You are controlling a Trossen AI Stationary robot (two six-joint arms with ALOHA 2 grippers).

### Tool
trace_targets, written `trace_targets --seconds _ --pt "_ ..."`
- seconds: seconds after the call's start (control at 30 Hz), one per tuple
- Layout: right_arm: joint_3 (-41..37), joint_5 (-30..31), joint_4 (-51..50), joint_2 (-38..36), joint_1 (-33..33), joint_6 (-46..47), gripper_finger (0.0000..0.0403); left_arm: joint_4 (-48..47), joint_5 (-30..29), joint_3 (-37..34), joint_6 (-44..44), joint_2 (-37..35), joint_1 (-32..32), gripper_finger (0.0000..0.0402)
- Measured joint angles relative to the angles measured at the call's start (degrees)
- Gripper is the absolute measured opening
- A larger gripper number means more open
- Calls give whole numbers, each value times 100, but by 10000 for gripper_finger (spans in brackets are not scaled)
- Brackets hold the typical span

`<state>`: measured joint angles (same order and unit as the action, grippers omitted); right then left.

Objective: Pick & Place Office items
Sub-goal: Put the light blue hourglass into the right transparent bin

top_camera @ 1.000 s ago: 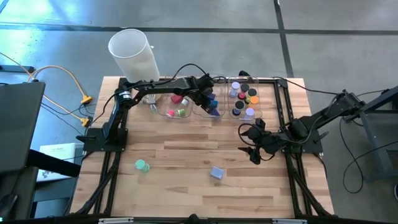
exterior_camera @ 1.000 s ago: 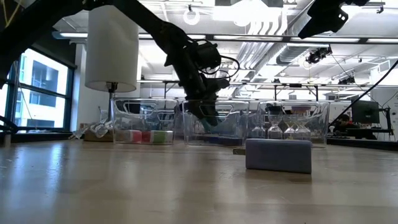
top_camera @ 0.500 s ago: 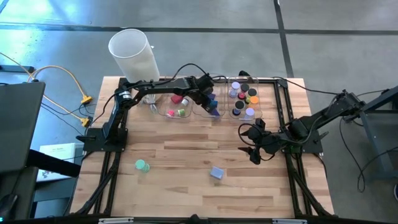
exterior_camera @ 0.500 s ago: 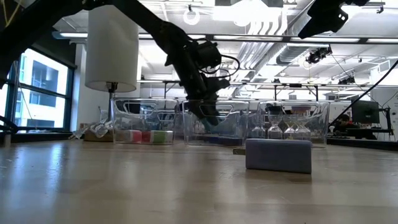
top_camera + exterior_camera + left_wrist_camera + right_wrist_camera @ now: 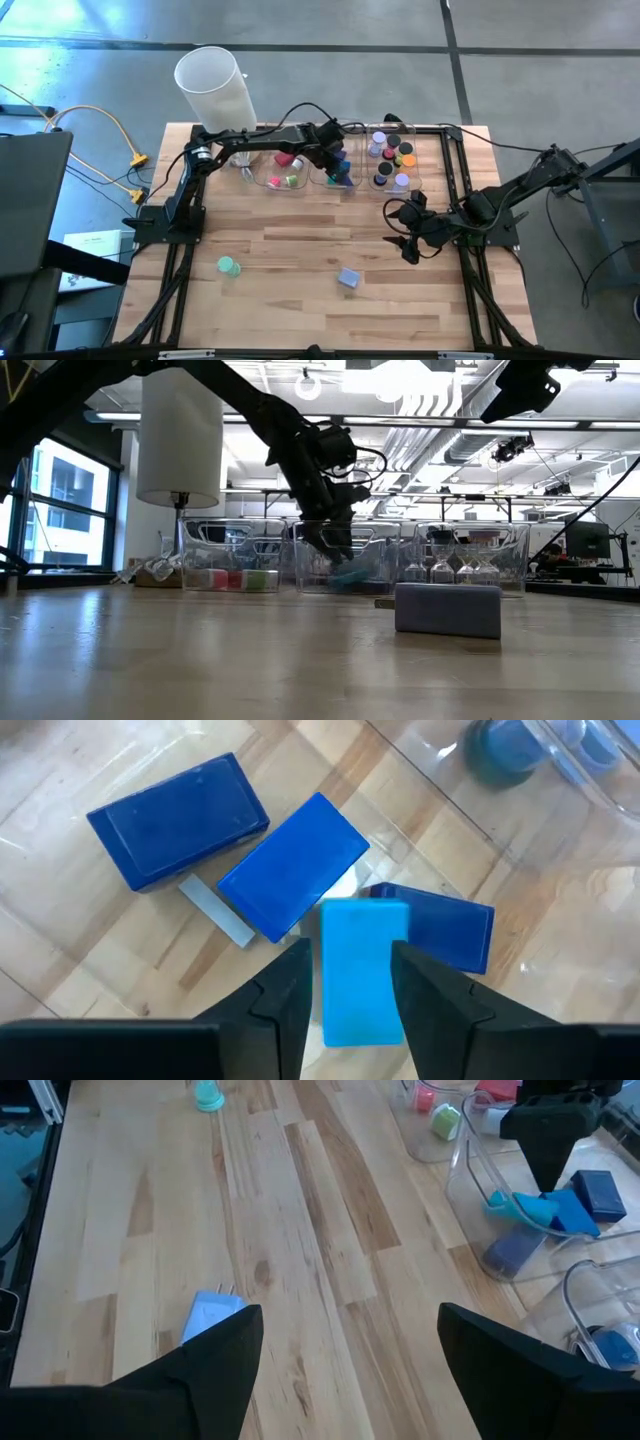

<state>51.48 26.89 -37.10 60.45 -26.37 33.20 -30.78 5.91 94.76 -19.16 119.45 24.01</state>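
- Looking down from the high view, the left gripper was seen reaching into the middle clear bin at the far side of the table, where blue blocks lay; the right gripper waited well apart, over bare wood at the right. Two office items were left on the near table: a green roll on the left and a lavender block near the middle.
- From the low view, the left gripper was seen inside the middle bin, with the teal stick just below its tips, low in the bin.
- In the left wrist view, the teal stick was seen between the left fingers, with narrow gaps on both sides; the jaws were judged slightly parted and the grip let go. It rested on the blue blocks.
- In the right wrist view, the right fingers were seen standing well apart, with nothing held, over bare wood.
- A clean release was judged to call for wider jaws, then a straight lift clear of the bin wall, so that the stick would not be dragged out.
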Motion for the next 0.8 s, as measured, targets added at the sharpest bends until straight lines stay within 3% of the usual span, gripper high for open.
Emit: trace_targets --seconds 0.4,0.63,0.8 --pt "0 0 -11 0 0 1 289 -81 -2 0 527 -985 -314 133" --pt "0 -11 -3 0 2 1 289 -760 -31 0 562 -2045 -1352 134" --pt "0 -44 5 0 0 1 289 -2053 -160 9 427 -2536 -2272 134"
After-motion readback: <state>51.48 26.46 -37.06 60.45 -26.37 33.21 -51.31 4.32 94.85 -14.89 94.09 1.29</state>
